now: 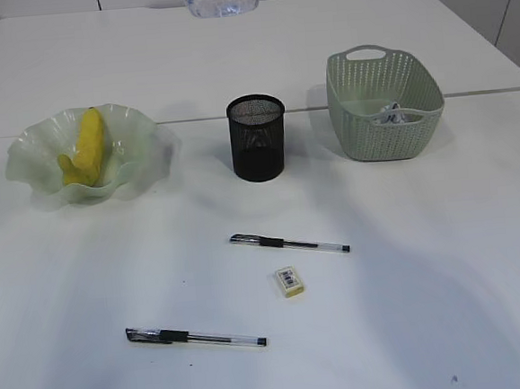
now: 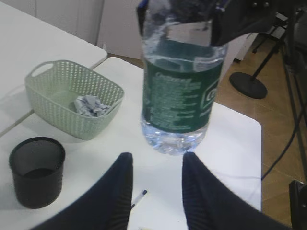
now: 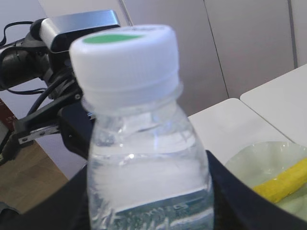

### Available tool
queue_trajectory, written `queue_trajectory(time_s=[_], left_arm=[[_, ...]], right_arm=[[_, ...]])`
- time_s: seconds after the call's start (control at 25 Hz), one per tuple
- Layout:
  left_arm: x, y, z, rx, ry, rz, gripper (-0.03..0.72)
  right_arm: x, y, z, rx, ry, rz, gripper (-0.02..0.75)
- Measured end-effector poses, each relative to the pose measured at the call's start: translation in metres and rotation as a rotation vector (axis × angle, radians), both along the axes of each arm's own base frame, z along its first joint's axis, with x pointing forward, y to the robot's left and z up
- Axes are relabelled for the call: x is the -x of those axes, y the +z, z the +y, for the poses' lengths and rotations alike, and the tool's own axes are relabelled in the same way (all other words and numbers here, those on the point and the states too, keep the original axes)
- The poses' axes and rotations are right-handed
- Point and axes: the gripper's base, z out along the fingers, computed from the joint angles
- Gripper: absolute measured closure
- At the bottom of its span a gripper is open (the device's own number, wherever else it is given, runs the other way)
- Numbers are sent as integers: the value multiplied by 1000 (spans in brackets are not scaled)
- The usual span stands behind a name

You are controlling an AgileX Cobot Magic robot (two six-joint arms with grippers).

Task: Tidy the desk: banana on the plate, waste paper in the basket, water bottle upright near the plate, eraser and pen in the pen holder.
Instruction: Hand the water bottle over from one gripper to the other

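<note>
Between the right tool's [image 3: 148, 211] jaws, clamped, the water bottle [image 3: 144, 143] stands upright, cap up, above the bench [image 1: 273, 356]; the left tool [image 2: 156, 187] gapes empty.

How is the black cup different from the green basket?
The pen holder is black wire mesh, round and tall; the basket is sage-green plastic with a woven look, oval, wider, with cut-out handles. The pen holder looks empty, while the basket holds crumpled waste paper. Both are open-topped containers with see-through walls, standing upright on the white desk.
</note>
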Motion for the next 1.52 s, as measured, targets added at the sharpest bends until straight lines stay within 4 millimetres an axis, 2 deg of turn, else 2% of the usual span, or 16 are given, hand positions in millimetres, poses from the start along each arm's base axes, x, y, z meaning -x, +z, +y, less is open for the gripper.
queue_trajectory(time_s=[0.2,0.28,0.36,0.48,0.6,1.04,1.52], left_arm=[[4,-5,-28,0,-84,13,443],[6,-5,-35,0,-97,10,414],[6,-4,-38,0,-99,6,348],[4,-4,-39,-2,-69,-6,192],[0,-4,-39,-2,-28,-22,105],[-1,-8,-55,3,-36,-21,88],[-2,-8,-56,5,-21,-27,95]], right_arm=[[0,0,0,0,0,-2,374],[0,0,0,0,0,-2,374],[0,0,0,1,2,-2,380],[0,0,0,1,2,-2,380],[0,0,1,1,4,-2,380],[-2,-5,4,-1,3,39,380],[-7,-14,5,25,-15,107,381]])
